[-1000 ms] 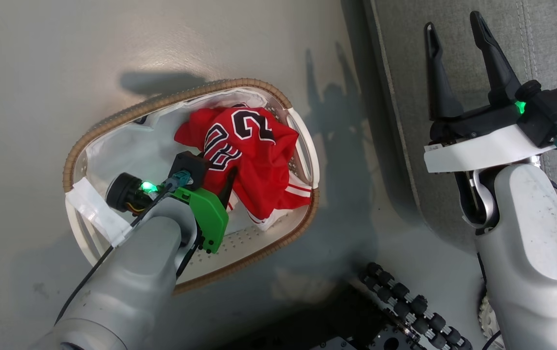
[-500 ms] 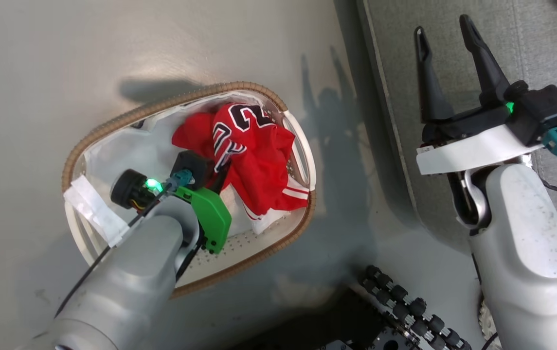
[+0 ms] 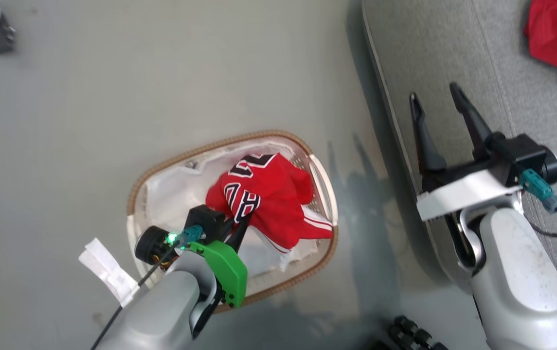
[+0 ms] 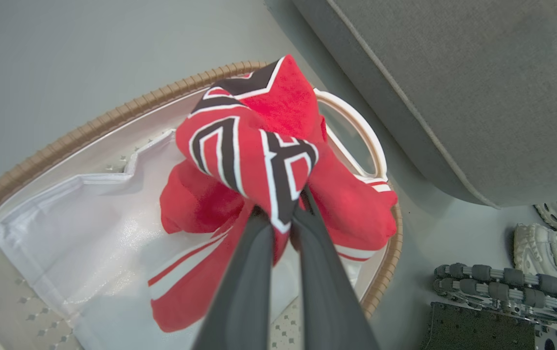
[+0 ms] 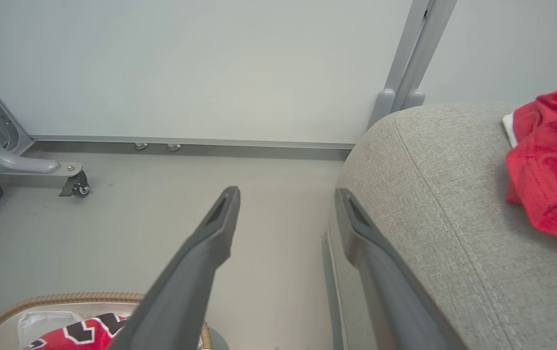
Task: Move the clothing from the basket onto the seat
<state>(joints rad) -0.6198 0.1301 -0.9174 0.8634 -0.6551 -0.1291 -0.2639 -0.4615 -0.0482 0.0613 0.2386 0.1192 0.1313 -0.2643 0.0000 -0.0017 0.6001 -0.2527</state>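
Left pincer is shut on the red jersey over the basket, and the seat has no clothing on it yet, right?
Not quite. The seat already has a red garment lying on it, as the right wrist view shows. The rest holds: the left pincer is shut on the jersey over the basket.

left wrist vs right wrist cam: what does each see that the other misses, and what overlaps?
Left wrist, not right wrist: left gripper shut on the red jersey, white liner, sneakers. Right wrist, not left wrist: open right gripper, a second red garment lying on the seat, a caster. Both: the basket rim, the seat, part of the jersey, the floor.
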